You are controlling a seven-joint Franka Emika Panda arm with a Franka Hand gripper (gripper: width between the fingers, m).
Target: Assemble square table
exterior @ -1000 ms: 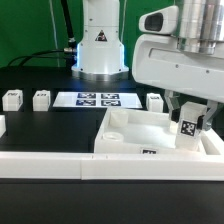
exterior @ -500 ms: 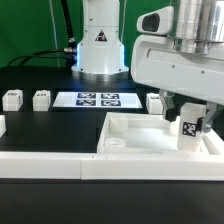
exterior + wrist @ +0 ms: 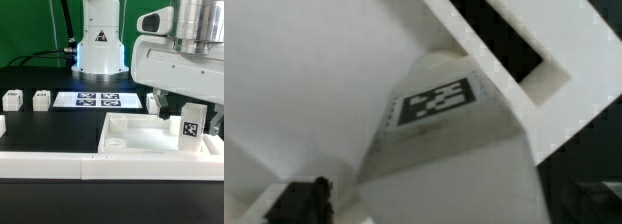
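Two fingers (image 3: 304, 200) of my gripper (image 3: 186, 114) stand spread wide on either side of the upright table leg (image 3: 190, 130). The wrist view shows a gap at each side, so I grip nothing. The leg stands in the corner of the square tabletop (image 3: 135, 137) at the exterior view's right, its tag facing the camera. To do this well, I should lift straight up without brushing the leg, then check it sits fully down before fetching the spare legs (image 3: 41, 98) beside the marker board (image 3: 97, 99).

A leg (image 3: 190, 135) stands in a corner of the tabletop (image 3: 135, 136), marker board (image 3: 97, 99) behind.
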